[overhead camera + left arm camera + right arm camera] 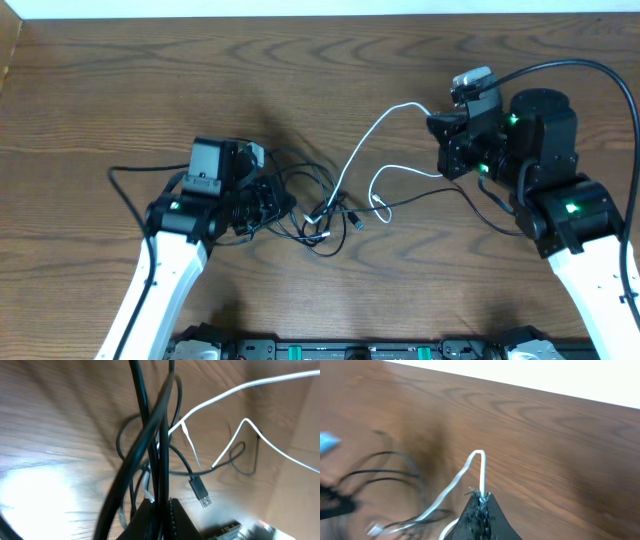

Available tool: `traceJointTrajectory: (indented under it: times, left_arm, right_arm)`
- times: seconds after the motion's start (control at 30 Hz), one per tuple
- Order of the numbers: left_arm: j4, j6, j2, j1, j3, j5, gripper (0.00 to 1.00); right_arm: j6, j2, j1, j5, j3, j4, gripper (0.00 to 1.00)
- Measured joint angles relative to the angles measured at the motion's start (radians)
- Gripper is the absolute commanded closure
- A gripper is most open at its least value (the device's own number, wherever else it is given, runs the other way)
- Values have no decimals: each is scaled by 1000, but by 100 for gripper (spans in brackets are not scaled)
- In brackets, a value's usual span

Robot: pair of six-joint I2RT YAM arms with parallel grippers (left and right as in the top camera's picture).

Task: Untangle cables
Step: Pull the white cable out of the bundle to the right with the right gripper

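A tangle of thin black cables (315, 205) lies on the wooden table between the arms, with a thin white cable (360, 150) running through it toward the right. My left gripper (262, 205) is shut on a bundle of black cables (155, 450) at the tangle's left side. A black USB plug with a blue tip (201, 494) hangs near it. My right gripper (440, 130) is shut on the white cable (481, 472), which loops above the fingertips (482, 497) and trails down left to the tangle.
The wooden table (120, 90) stretches wide on all sides. Thicker black cords (570, 65) run along each arm, one arching over the right arm. A black rail sits at the table's front edge (350, 350).
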Motion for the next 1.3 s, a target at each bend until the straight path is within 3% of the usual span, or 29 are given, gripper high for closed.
traceJointTrajectory:
  times: [0.2,0.4,0.67,0.83,1.13,1.3]
  left_arm:
    - [-79,0,-44,0,0,-167,93]
    - [-110,0,0,0,-1,-307,93]
    - [-111,0,138,0,-1,-345,93]
    - [-110,0,222,0,-1,-351,93]
    - [-106,0,334,0,-1,-353,93]
    - [-93,0,375,0,-1,-356,92]
  right_arm:
    - [0,18,-1,175,0,39,99]
    - [6,18,-1,203,1,167,99]
    - [13,18,-8,283,1,281,99]
    - [13,18,-40,466,1,367,99]
    - [13,18,-182,723,3,644,99]
    - [13,20,-252,752,4,648,99]
